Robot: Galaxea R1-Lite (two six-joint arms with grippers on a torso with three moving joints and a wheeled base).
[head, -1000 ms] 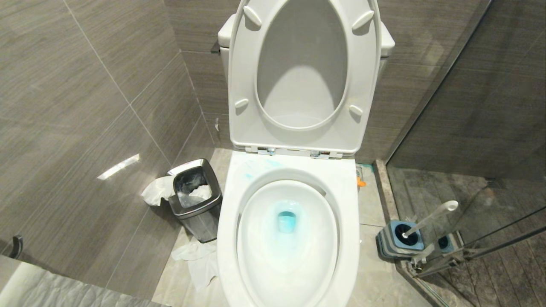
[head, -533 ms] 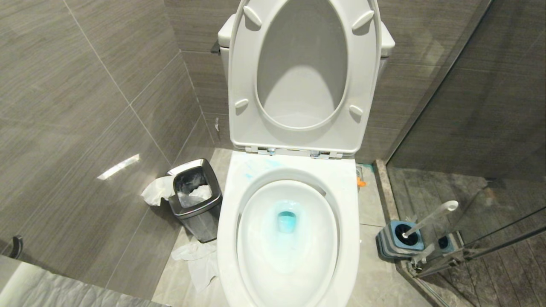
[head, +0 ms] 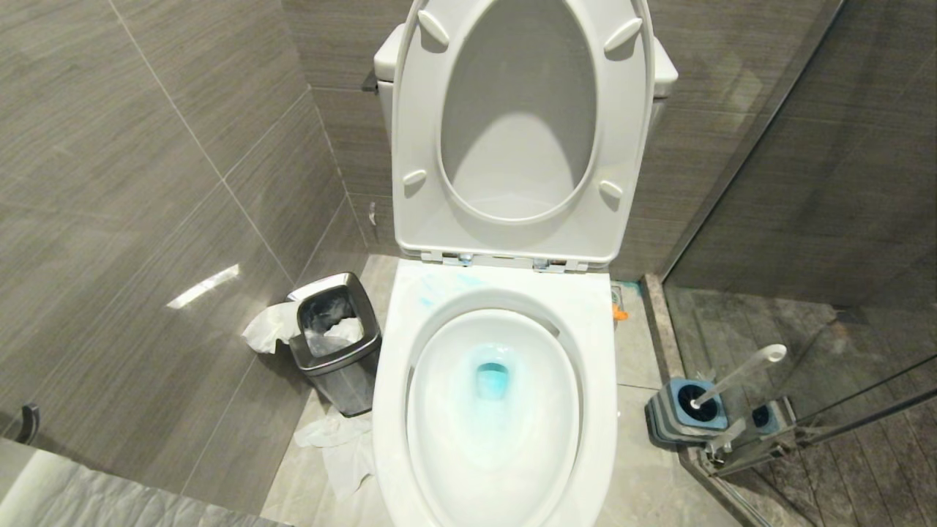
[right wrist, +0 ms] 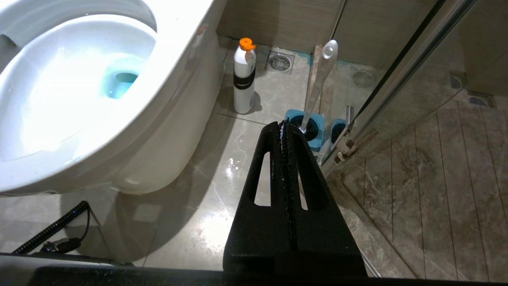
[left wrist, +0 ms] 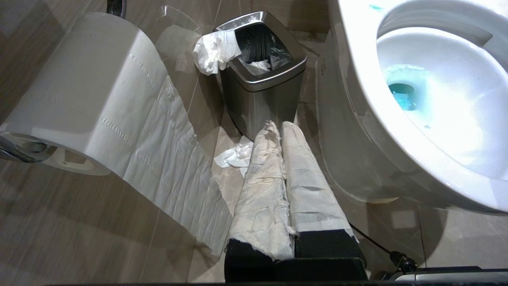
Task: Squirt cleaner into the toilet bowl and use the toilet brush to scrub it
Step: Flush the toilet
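You see turquoise cleaner (head: 492, 380) pooled at the white toilet bowl's (head: 600, 410) drain; the white toilet brush (head: 739, 375) leans in its grey, blue-topped holder beside the glass.

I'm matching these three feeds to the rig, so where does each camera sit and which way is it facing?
Head view: high up, looking down on the toilet bowl; no arm shows.
Left wrist view: low behind the shut, paper-wrapped left claw, facing the waste bin.
Right wrist view: low behind the shut right claw, facing the toilet brush and white bottle.
Shared: all three show the blue cleaner in the bowl.
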